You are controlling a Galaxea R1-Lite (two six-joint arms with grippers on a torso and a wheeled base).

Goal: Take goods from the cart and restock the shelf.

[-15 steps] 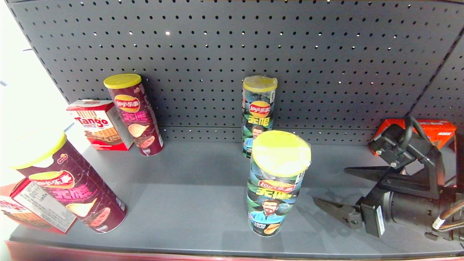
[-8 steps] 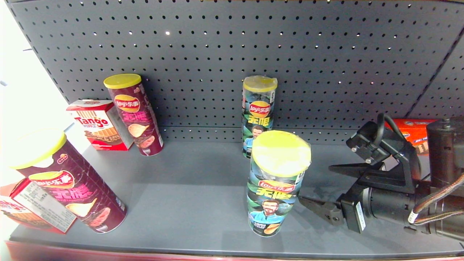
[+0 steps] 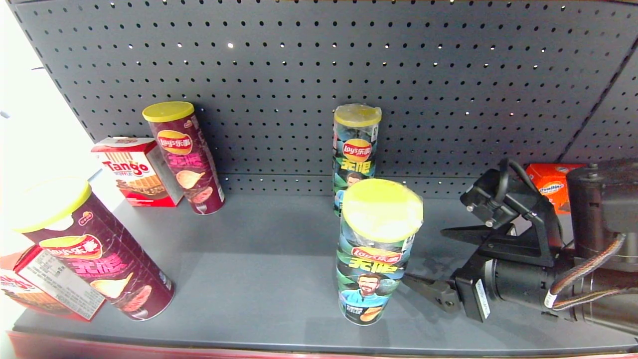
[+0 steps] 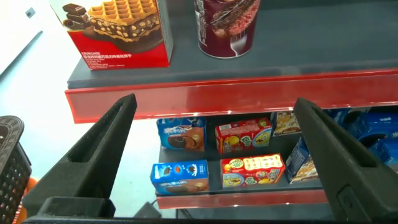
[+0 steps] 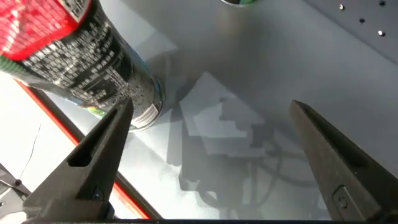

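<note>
On the grey shelf (image 3: 259,279), near its front edge, a green chip can (image 3: 378,252) with a yellow lid stands upright, with a second green can (image 3: 356,149) straight behind it against the pegboard (image 3: 319,65). The right end effector (image 3: 424,256) lies low over the shelf just to the right of the front can, spread wide and holding nothing. Its nearer finger tip reaches the can's lower side, though I cannot tell whether they touch. From the right wrist, that can (image 5: 81,56) sits beside one finger and mostly outside the gap, while the end effector (image 5: 210,106) opens over bare shelf. An orange box (image 3: 551,192) stands at the back right, partly hidden by the arm.

Well off to the left are a dark red can (image 3: 184,154) leaning by a wafer box (image 3: 134,172), a larger dark red can (image 3: 94,249) at the front corner, and another box (image 3: 45,286) touching it.

The left end effector (image 4: 214,104) hangs below and in front of the shelf's red edge (image 4: 249,96), wide apart and empty. Past it, lower shelves hold snack boxes (image 4: 242,137), and a black basket (image 4: 9,162) shows to one side.
</note>
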